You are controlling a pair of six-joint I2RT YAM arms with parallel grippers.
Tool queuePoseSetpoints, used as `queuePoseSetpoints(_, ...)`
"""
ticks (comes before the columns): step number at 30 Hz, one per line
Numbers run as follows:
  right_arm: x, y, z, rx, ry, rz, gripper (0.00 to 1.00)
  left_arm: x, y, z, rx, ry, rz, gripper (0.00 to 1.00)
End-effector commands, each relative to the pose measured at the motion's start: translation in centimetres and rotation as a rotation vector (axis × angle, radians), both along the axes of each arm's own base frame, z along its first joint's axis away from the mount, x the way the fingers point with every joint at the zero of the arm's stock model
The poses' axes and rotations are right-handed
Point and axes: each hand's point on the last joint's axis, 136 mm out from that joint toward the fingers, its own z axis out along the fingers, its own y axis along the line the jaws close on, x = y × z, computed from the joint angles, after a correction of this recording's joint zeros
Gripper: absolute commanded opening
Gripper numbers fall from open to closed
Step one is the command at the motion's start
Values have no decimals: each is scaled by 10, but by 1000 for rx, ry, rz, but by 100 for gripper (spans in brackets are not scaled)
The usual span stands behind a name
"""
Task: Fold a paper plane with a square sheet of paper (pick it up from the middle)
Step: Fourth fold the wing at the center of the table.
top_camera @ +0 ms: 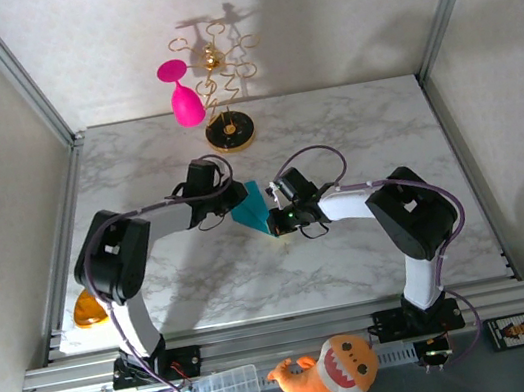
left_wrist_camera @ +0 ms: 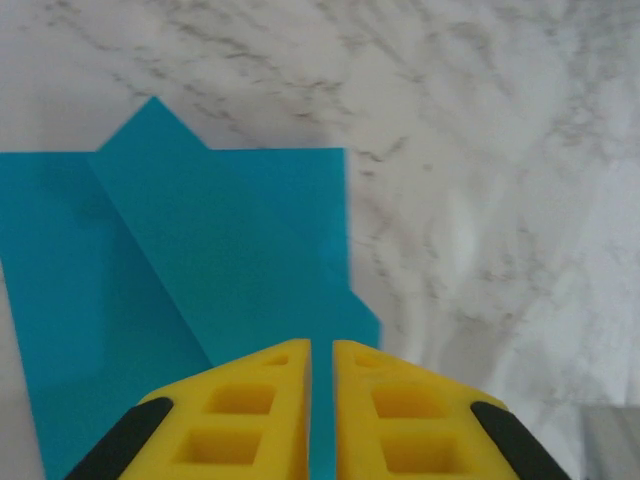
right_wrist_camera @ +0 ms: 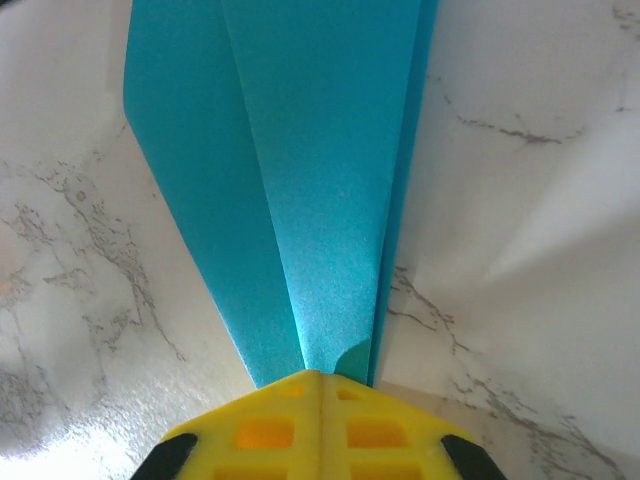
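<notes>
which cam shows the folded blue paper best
Left wrist: the folded turquoise paper spreads broad, its flaps and creases plain. Right wrist shows narrow layers tapering to a point; top external shows a small, distant sliver.

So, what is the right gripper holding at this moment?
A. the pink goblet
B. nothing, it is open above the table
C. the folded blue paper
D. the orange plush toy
C: in the right wrist view the right gripper has its fingers closed together on the narrow end of the folded blue paper, which fans out from them over the marble table.
</notes>
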Motion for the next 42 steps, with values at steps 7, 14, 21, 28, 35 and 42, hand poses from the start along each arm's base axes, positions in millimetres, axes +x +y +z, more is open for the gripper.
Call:
queuePoseSetpoints(7,-68,-73,-64,-322,262,-10,2,22,4,-22,47,12,52,11)
queuePoseSetpoints(14,-15,-22,12,-53,62,-6,5,10,19,-42,120,62,78,6)
queuePoseSetpoints(21,20,24,53,156,-1,-3,6,8,19,-45,124,62,71,3)
queuePoseSetpoints(28,35,38,38,143,26,6,4,7,18,-46,124,62,56,3)
queuePoseSetpoints(35,36,33,9,81,67,-14,2,7,16,-37,118,41,41,4)
queuePoseSetpoints(42,27,24,-14,35,111,-33,1,8,-4,7,22,-40,-20,10)
